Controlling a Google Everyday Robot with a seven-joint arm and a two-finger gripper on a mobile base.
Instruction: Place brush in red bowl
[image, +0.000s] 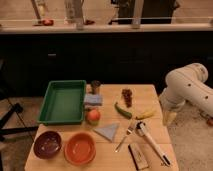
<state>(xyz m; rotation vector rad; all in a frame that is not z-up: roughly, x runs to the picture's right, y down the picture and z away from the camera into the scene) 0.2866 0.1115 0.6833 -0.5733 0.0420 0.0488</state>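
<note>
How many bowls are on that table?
2. The red bowl sits at the table's front edge, with the purple bowl just left of it. None seems hidden. The gripper hangs beside the right edge.

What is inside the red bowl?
Nothing: the red bowl shows its whole inside, bare. The brush lies on the table to its right; the gripper hangs beside the table's right edge.

Arm (192, 87) cut off at the right edge; pincer (170, 118) — seemingly the pale tip beside the table (148, 94).

Warm light on table (150, 96), darkness behind, soft shadows, claw (170, 118) lit beside table's right edge.
</note>
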